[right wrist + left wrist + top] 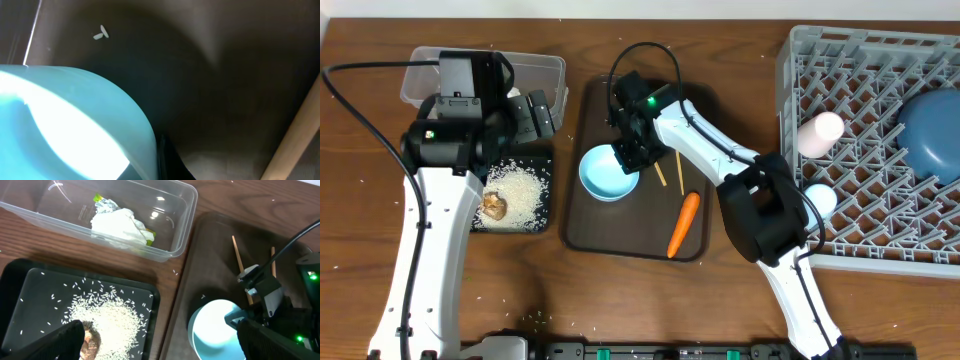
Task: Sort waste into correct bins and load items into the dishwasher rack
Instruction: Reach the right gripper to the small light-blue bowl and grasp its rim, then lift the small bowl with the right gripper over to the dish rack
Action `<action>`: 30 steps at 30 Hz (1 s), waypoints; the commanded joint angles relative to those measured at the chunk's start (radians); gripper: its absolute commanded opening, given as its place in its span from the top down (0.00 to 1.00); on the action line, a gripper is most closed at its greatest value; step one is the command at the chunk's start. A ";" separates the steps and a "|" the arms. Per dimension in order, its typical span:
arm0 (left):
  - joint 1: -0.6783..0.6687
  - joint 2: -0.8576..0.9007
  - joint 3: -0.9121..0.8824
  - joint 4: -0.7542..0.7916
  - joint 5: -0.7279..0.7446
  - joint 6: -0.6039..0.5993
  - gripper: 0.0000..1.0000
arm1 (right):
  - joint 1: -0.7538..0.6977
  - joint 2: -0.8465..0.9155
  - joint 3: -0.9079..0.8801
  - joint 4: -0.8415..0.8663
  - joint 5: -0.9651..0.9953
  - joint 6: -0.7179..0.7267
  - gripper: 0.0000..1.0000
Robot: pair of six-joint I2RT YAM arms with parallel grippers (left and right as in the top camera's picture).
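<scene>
R jaws closed on rim of small light blue bowl [605, 172], which sits on the brown serving tray [585, 230] — step in hand: loading dishes. Next, I reckon: lift clear, carry over to dishwasher rack [860, 250]. L jaws wide open, empty, above black tray [542, 190].

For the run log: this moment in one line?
right gripper: shut on small bowl rim | left gripper: open, empty | carrot: on brown tray

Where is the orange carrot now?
In the overhead view, the carrot lies at the right of the brown serving tray, below the chopsticks, right of the small blue bowl.
</scene>
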 commanded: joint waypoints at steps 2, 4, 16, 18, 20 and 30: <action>0.003 0.008 0.004 -0.002 -0.008 -0.013 0.02 | -0.029 -0.014 0.011 -0.011 0.011 0.014 0.99; 0.003 0.008 0.004 -0.002 -0.008 -0.013 0.02 | -0.059 -0.050 0.014 -0.014 0.036 0.014 0.99; 0.003 0.008 0.004 -0.002 -0.008 -0.013 0.02 | -0.356 -0.459 0.019 -0.006 0.623 0.014 0.99; 0.003 0.008 0.004 -0.002 -0.008 -0.013 0.02 | -0.409 -0.496 0.019 0.006 0.726 0.014 0.99; 0.003 0.008 0.004 -0.002 -0.008 -0.013 0.02 | -0.459 -0.509 0.019 0.032 0.832 0.014 0.99; 0.003 0.008 0.004 -0.002 -0.008 -0.013 0.02 | -0.650 -0.430 0.017 0.249 1.283 -0.092 0.99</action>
